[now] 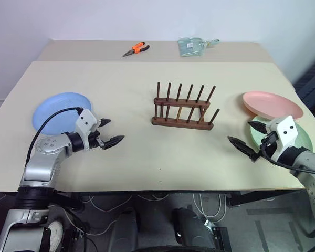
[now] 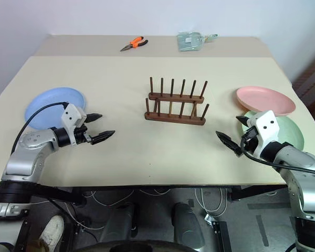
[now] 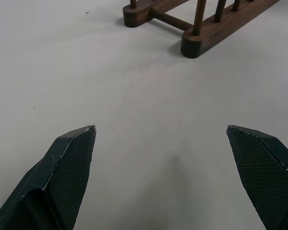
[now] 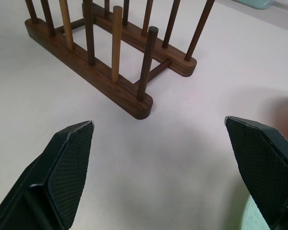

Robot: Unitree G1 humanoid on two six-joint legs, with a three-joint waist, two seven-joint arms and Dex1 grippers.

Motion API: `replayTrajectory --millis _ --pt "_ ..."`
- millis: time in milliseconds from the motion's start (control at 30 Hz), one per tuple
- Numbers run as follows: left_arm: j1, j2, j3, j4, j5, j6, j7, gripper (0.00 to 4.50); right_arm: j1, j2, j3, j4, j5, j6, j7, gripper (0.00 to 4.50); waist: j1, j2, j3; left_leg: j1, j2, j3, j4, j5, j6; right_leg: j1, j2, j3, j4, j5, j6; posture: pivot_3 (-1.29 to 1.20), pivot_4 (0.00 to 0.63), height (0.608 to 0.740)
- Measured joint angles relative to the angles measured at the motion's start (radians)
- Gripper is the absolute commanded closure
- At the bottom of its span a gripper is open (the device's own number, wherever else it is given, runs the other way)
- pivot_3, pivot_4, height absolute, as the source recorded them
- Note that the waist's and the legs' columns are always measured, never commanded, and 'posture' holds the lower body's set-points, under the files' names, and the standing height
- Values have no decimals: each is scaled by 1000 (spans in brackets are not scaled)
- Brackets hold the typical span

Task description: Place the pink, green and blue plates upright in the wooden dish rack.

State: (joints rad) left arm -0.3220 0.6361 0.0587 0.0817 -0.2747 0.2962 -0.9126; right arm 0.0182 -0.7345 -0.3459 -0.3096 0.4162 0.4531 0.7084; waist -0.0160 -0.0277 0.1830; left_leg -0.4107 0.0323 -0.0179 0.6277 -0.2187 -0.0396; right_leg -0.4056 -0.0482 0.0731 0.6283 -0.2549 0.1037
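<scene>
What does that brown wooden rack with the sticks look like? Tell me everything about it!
The wooden dish rack is small and dark brown, with a grain that shows. It has two low base rails joined by crossbars, and each rail carries a row of thin upright pegs, some lighter in colour. It stands flat near the middle of the table, with no plates in it. Nothing touches it but the tabletop.

Silver arms, black textured jaws
</scene>
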Motion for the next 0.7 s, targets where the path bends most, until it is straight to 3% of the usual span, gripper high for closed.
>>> replayTrajectory --millis 433,700 --pt "-58 -33 -44 40 6 -4 -26 0 -45 10 30 -7 21 35 -13 28 2 0 0 0 0 0 0 0 0 0 0 0 0 0 0 0 150 732" --pt "-325 -173 -203 387 119 -159 -101 0 -6 41 55 -93 20 49 -56 28 6 -1 0 -2 -1 0 1 0 0 0 1 0 0 0 0 0 150 732"
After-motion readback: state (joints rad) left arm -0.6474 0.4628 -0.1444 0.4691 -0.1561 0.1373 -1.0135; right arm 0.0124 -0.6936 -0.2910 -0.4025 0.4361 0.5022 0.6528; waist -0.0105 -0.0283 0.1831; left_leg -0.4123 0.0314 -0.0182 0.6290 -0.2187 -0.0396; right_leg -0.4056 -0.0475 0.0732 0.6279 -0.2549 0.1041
